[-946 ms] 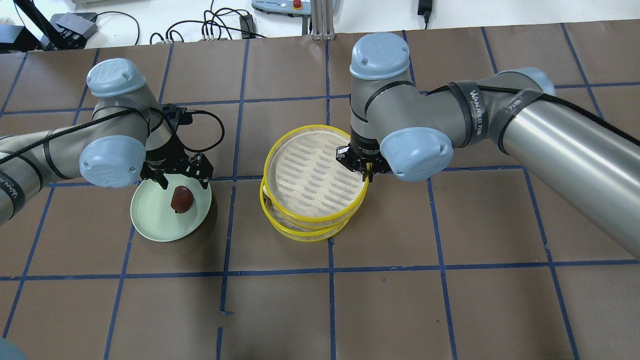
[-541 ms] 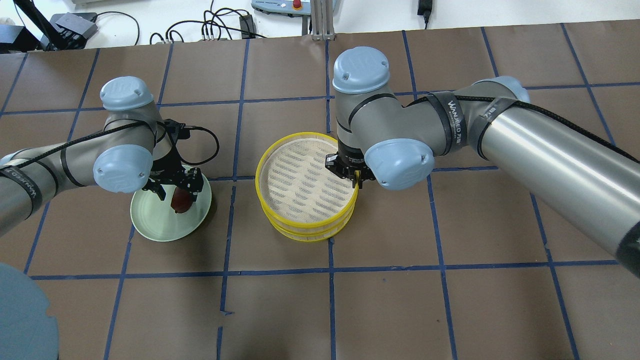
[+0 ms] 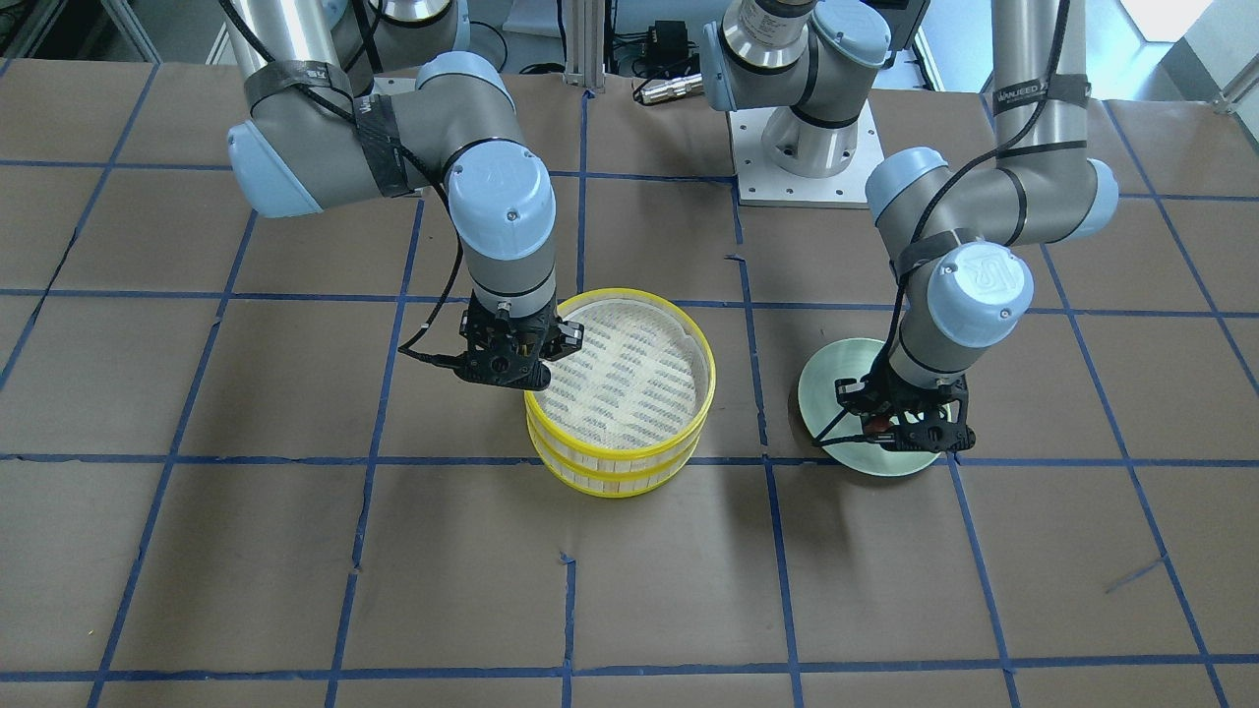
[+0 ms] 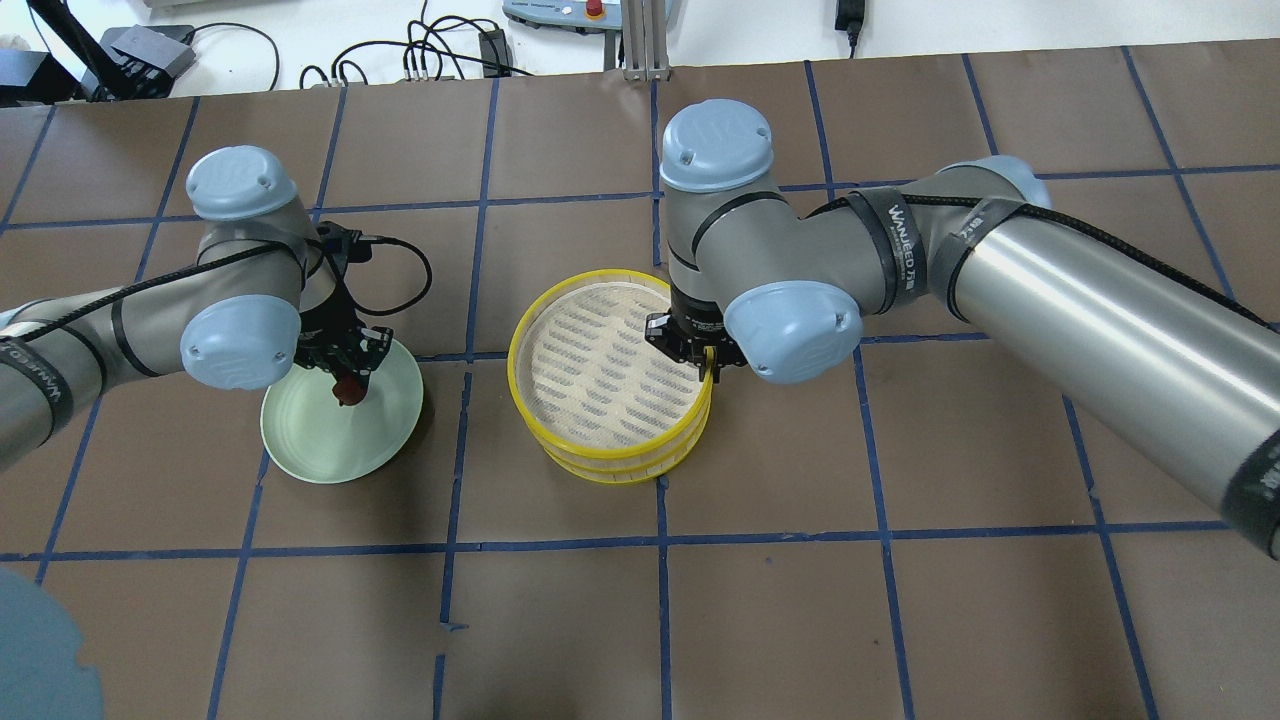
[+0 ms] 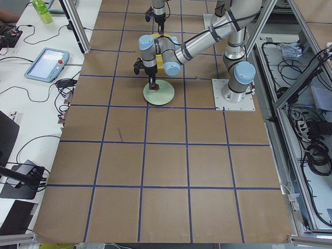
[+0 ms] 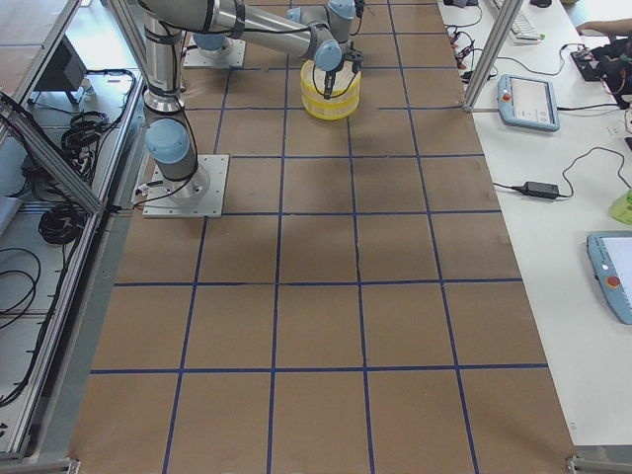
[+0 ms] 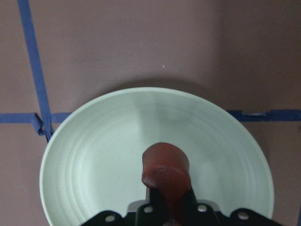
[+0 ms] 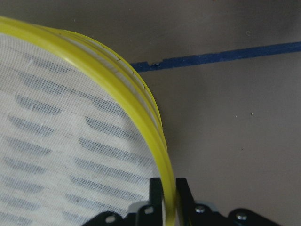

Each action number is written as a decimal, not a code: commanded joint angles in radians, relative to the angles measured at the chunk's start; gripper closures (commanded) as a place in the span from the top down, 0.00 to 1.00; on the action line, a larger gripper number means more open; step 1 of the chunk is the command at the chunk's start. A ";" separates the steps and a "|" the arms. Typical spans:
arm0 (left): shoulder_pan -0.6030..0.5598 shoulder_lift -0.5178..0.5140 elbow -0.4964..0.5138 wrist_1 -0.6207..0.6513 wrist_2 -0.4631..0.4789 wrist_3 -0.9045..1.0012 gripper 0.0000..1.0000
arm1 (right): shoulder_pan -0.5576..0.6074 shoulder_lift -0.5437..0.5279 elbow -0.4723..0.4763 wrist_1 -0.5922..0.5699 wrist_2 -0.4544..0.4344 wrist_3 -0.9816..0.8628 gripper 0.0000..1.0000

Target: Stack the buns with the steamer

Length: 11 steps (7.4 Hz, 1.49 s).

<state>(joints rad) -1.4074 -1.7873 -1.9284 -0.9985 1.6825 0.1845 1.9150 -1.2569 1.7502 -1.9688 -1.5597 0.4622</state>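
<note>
Since half a second ago, the left claw [image 7: 171,205] has narrowed from a wide spread to a close clench on the dark bun [image 7: 164,169]. The upper steamer tray [image 4: 590,375] has slid a little toward the robot's left and is now lying more squarely over the lower steamer tray [image 4: 615,472].

The two yellow-rimmed trays are sitting stacked, nearly in line, with only a sliver of the lower one's wall peeking out on the side nearest the robot. The upper tray's white mesh floor with its grey dashes is showing across its whole width. On the robot's left of the steamer, a strip of bare table [image 4: 900,450] apart from it, the pale green plate [image 4: 310,440] is lying flat. The reddish-brown bun is sitting over the part of the plate closer to the steamer. Whether it is touching the plate cannot be told.

Blue tape lines [image 4: 660,545] are crossing the brown table in a grid, one running under the steamer's edge. A black cable [image 4: 410,270] is looping off the left wrist, on the steamer's left.

The left claw is pointing straight down and gripping the bun between its fingers. The right claw [image 8: 169,193] is pinching the upper tray's yellow rim on the steamer's right side, one finger inside the wall and one outside.
</note>
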 commanded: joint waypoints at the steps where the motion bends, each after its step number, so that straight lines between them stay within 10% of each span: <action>1: -0.030 0.096 0.060 -0.157 -0.118 -0.075 0.08 | -0.028 -0.012 -0.026 0.011 0.001 -0.019 1.00; 6: -0.407 0.073 0.144 -0.154 -0.282 -0.583 0.08 | -0.270 -0.204 -0.313 0.479 0.010 -0.367 0.99; 7: -0.424 0.004 0.144 -0.082 -0.282 -0.635 0.23 | -0.292 -0.254 -0.313 0.510 0.009 -0.387 0.99; 9: -0.426 -0.040 0.134 -0.026 -0.264 -0.632 0.95 | -0.294 -0.277 -0.302 0.512 0.007 -0.396 1.00; 11: -0.424 -0.024 0.150 -0.026 -0.259 -0.620 1.00 | -0.292 -0.286 -0.299 0.511 0.004 -0.404 1.00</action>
<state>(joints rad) -1.8321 -1.8176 -1.7865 -1.0295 1.4194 -0.4410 1.6233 -1.5362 1.4492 -1.4588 -1.5531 0.0639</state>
